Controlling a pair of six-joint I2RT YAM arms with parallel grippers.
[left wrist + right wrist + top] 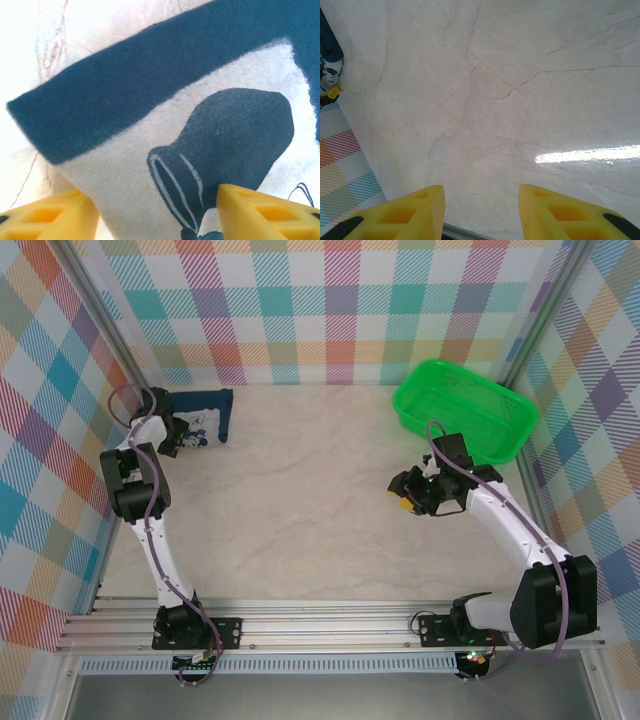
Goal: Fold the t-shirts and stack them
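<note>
where the far left corner of the table meets the wall, the t-shirt (207, 418) lies folded into a small dark navy block, white print facing up. from the left wrist, the t-shirt (150, 95) shows a fine knit weave, a soft rounded fold edge on its left, and a chalky white panel carrying a dark bulbous cartoon shape with thin white outlines. from the right wrist it is a sliver of navy and white at the upper left edge (328, 55).

left gripper (185, 437) hangs right over the shirt. jaws spread wide (157, 216), one yellow finger (50, 216) at the cloth's left edge, the other over the print. nothing pinched between them; cloth lies flat below. cannot tell if the tips touch the fabric.

right gripper (405, 497) sits well apart from the shirt, at mid-right of the table, angled down. jaws parted (480, 212), blocky yellow plastic fingertips (405, 212) with hollow cells, bare table between them, nothing held.

table (320, 500): pale cream, marble-like veining, glossy, with a streak of glare in the right wrist view. bright green mesh basket (415, 392), plastic, rounded rectangle, at the far right corner just behind the right gripper. walls (340, 310) in pastel plaid.
</note>
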